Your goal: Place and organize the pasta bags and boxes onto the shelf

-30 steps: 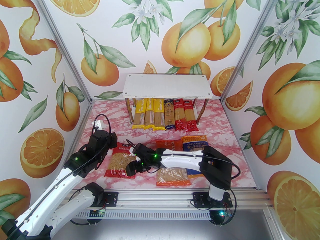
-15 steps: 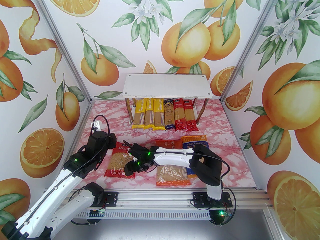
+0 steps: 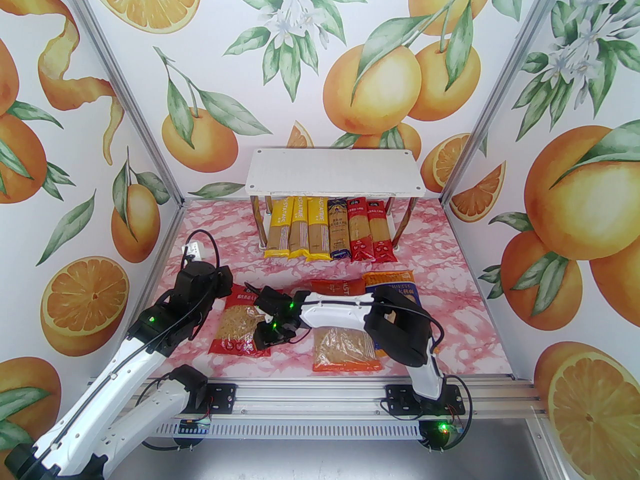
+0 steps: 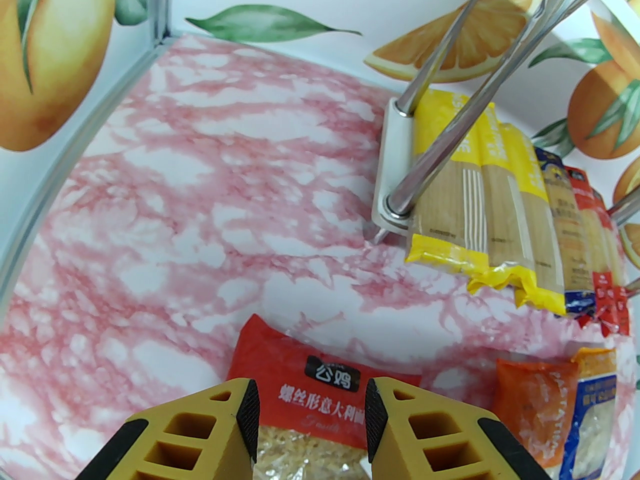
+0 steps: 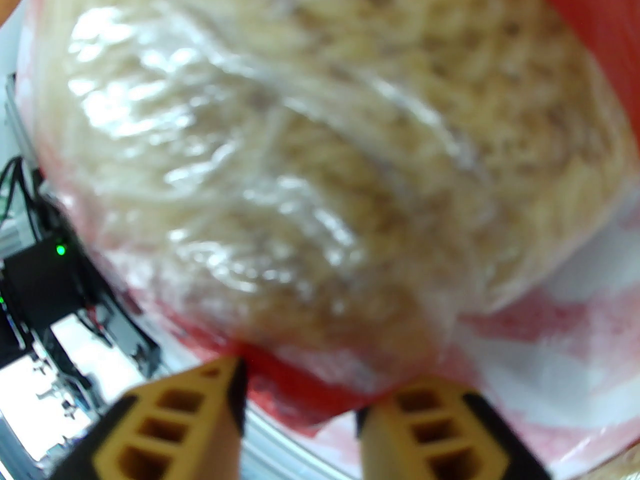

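Note:
The shelf (image 3: pixel 332 173) stands at the back, and its lower board holds yellow (image 3: pixel 299 228), dark blue (image 3: pixel 339 230) and red (image 3: pixel 368 233) spaghetti packs side by side. A red pasta bag (image 3: pixel 237 323) lies flat at front left. My right gripper (image 3: pixel 267 338) is at its lower right edge, and in the right wrist view its jaws (image 5: pixel 300 398) press on the bag's red edge (image 5: pixel 280 378). My left gripper (image 4: pixel 310 418) hovers open over the bag's top (image 4: pixel 320 378). An orange bag (image 3: pixel 345 353) and a blue bag (image 3: pixel 395 288) lie partly under the right arm.
A small white plug block (image 3: pixel 196 250) sits on the left arm's wrist. An aluminium rail (image 3: pixel 310 393) runs along the front edge. The shelf's chrome legs (image 4: pixel 440 133) rise close to the yellow packs. Printed walls close in three sides.
The right arm slid a little to the left and its jaws closed in on the red bag's lower edge. The left gripper stayed put and widened slightly.

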Tool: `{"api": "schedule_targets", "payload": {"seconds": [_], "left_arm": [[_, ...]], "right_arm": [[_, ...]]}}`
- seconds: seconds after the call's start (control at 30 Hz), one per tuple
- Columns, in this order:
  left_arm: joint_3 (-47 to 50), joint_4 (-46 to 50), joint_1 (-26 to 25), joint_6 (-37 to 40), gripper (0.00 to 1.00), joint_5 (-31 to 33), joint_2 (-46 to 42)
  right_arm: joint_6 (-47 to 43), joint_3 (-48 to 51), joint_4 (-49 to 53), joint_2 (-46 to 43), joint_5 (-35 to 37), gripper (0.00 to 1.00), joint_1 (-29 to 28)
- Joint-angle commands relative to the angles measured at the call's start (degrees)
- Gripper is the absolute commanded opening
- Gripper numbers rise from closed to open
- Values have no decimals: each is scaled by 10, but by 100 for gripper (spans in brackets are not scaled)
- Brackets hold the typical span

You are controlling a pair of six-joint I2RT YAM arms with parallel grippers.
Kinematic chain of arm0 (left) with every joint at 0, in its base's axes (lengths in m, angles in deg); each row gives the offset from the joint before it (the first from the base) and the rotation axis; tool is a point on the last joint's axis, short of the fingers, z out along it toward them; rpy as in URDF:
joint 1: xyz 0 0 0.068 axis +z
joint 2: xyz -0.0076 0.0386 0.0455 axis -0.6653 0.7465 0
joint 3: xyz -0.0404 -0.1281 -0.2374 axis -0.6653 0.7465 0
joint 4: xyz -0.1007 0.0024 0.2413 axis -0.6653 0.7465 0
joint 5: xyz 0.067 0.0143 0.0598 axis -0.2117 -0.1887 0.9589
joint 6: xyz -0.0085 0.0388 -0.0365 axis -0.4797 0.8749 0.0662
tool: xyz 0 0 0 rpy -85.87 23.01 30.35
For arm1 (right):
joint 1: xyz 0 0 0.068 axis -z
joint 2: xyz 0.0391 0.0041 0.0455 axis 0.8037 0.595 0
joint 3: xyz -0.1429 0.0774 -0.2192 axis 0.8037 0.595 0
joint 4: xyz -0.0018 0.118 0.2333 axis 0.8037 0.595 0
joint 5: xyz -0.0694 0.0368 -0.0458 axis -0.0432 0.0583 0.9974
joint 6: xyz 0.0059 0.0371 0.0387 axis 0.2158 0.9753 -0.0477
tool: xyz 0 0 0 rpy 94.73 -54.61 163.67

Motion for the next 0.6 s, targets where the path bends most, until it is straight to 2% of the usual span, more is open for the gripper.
{"api": "schedule_targets", "payload": {"seconds": [0.0, 0.03, 0.23, 0.57], "left_arm": [[13, -21, 5, 3, 41, -6, 0], [14, -23, 5, 3, 42, -7, 1], [17, -38, 6, -1, 41, -25, 24], [39, -65, 6, -22, 36, -74, 54]], "right_arm": [[14, 31, -20, -18, -6, 4, 17], [15, 39, -22, -24, -3, 0, 20], [-7, 85, -8, -82, 26, 0, 45], [-75, 138, 86, -155, 68, 0, 104]]}}
